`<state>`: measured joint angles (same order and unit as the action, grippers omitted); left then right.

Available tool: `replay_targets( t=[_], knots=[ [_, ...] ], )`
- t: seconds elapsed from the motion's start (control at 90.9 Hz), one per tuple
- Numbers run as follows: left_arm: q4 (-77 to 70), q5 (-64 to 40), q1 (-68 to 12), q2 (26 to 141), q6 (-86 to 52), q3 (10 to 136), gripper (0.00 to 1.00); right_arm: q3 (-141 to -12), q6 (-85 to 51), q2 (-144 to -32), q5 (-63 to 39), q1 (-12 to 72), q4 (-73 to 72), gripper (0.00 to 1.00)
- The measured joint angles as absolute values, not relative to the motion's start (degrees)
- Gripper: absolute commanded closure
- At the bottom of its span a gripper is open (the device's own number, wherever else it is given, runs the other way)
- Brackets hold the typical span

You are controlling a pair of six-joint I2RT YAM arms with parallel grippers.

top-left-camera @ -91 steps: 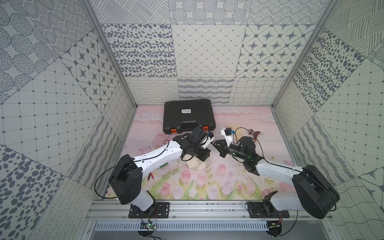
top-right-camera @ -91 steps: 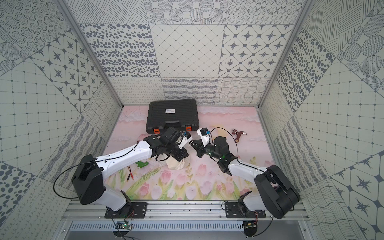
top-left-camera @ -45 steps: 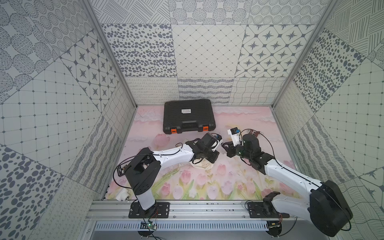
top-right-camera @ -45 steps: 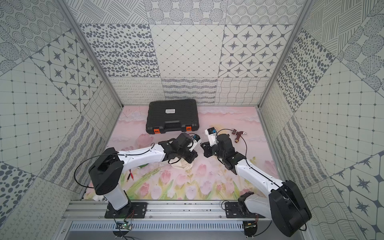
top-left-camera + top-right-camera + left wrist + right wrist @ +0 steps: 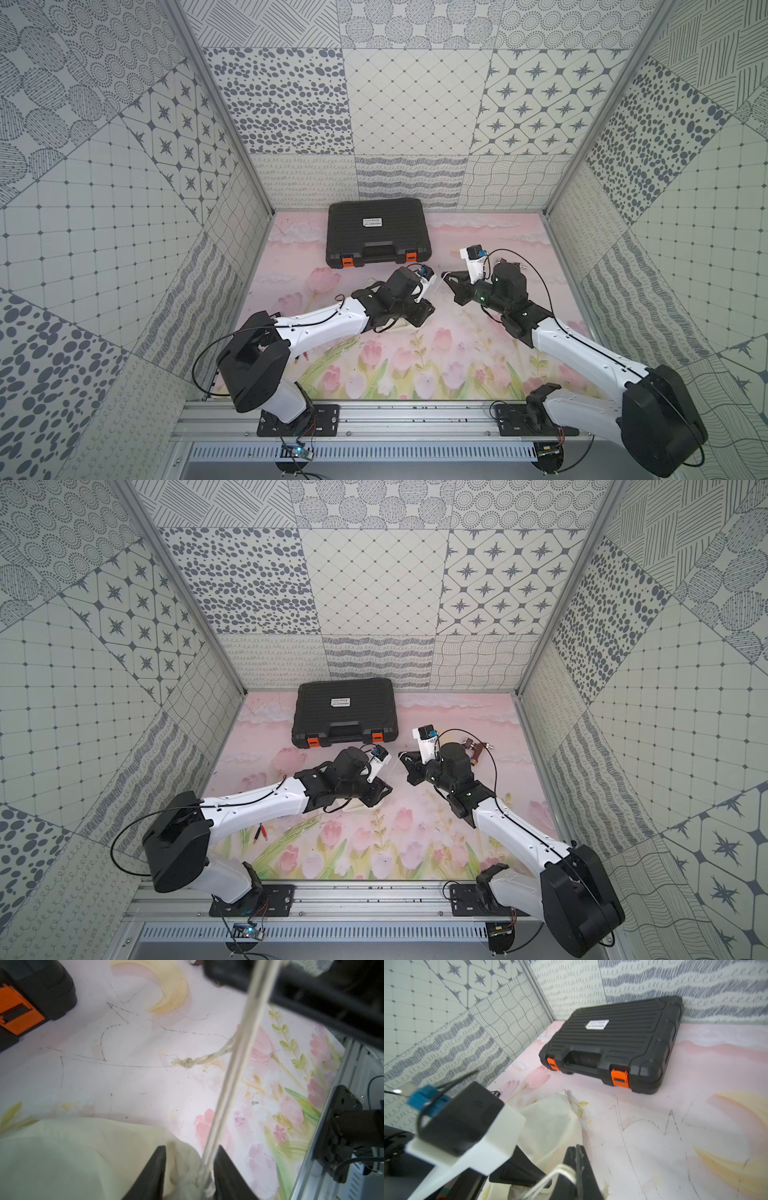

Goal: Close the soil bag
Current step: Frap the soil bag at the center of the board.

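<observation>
Two arms meet near the middle of the flowered mat (image 5: 457, 370); in both top views the soil bag (image 5: 353, 807) is only a cream sliver under the left gripper (image 5: 419, 319), lying on the mat a little left of centre and nearer than the black case (image 5: 376, 232); the right gripper (image 5: 446, 279) points left toward it from just beside. The left wrist view shows what those hide: the left gripper's jaws stand apart, the bag's gathered neck lies between its fingers (image 5: 155, 1174), and the cord (image 5: 234, 1076) runs taut from that neck up to the right gripper; a knotted cord end (image 5: 186, 1062) hangs loose above the mat. Only the right wrist view shows the right gripper's jaws pressed together on a loop of the cord, with wrinkled cloth beside the left arm's camera (image 5: 467, 1126). The top views show a small brown object (image 5: 478, 750) far right, behind the right arm, and red-tipped leads (image 5: 259, 831) near the left arm.
</observation>
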<state>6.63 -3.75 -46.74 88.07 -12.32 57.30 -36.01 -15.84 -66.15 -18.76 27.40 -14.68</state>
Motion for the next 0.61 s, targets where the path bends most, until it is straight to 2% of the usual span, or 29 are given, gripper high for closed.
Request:
replay_targets(
  t=[0.099, 0.198, 0.44, 0.605],
  knots=[
    [4.49, -5.10, -45.60, 87.02, -12.43, 56.82, 0.38, -36.01, -15.53, -64.84, -19.25, 27.40, -16.93, 1.00],
    [1.63, -6.94, -44.64, 86.87, -12.88, 56.73, 0.36, -36.01, -15.00, -63.94, -19.53, 27.40, -18.39, 1.00],
    [-5.21, -12.32, -41.12, 88.90, -15.20, 57.43, 0.45, -36.01, -14.61, -63.72, -20.32, 27.40, -19.86, 1.00],
    [-7.57, -15.86, -39.86, 90.72, -16.23, 59.90, 0.56, -36.01, -14.59, -63.72, -20.51, 27.40, -20.03, 1.00]
  ],
)
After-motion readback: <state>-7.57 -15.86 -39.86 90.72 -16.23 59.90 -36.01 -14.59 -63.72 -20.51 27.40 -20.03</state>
